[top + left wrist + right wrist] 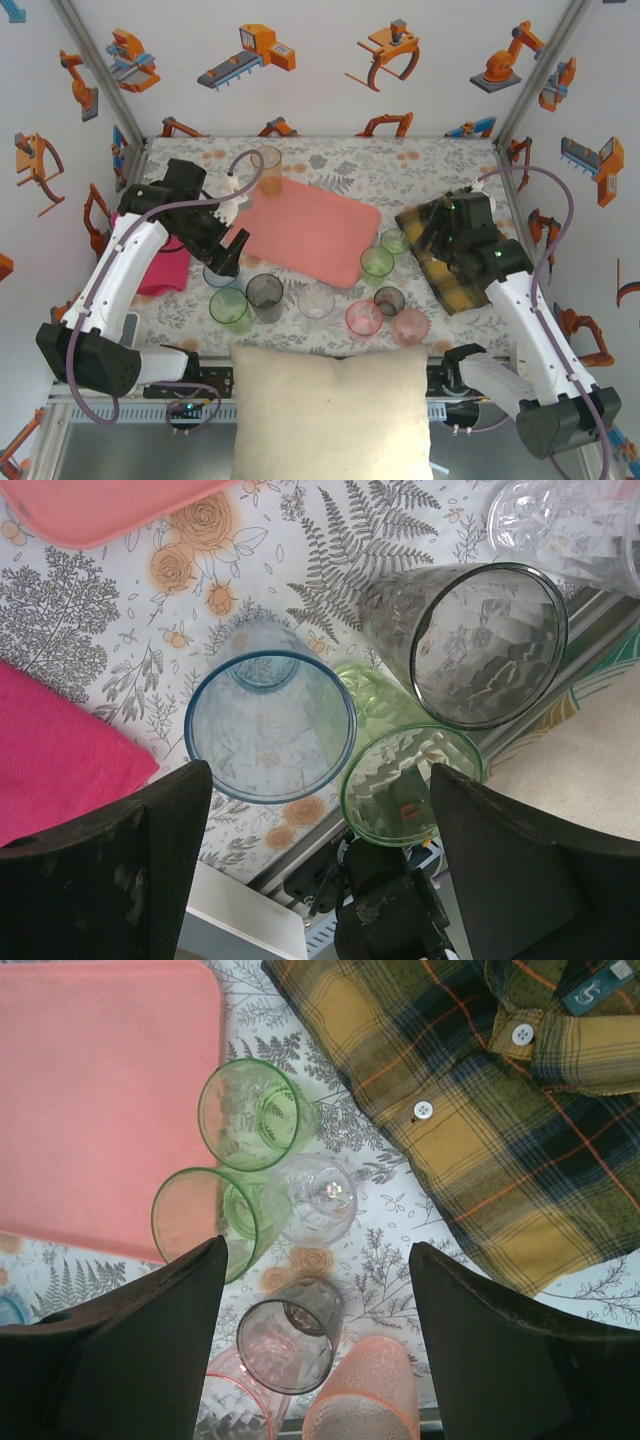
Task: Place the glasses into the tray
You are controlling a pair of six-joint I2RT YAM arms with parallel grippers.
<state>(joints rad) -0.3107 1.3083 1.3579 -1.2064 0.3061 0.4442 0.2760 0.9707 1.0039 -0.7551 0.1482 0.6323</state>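
Observation:
The salmon-pink tray point(305, 232) lies flat in the middle of the table, and its corner point(100, 505) and face point(100, 1090) show in the wrist views. My left gripper point(226, 252) point(318, 775) hangs open just above a bluish glass point(268, 725) point(219, 276), with a green glass point(410, 785) and a smoky grey glass point(488, 645) beside it. My right gripper point(428, 238) point(318, 1250) is open beside two green glasses point(250, 1115) point(205, 1222), a clear one point(312, 1198), a grey one point(290, 1332) and pink ones point(365, 1390). An amber glass point(268, 160) stands behind the tray.
A magenta cloth point(165, 270) lies left of the tray under the left arm. A yellow-black plaid shirt point(445, 265) lies on the right under the right arm. A cream cushion point(335, 410) sits at the near edge between the arm bases.

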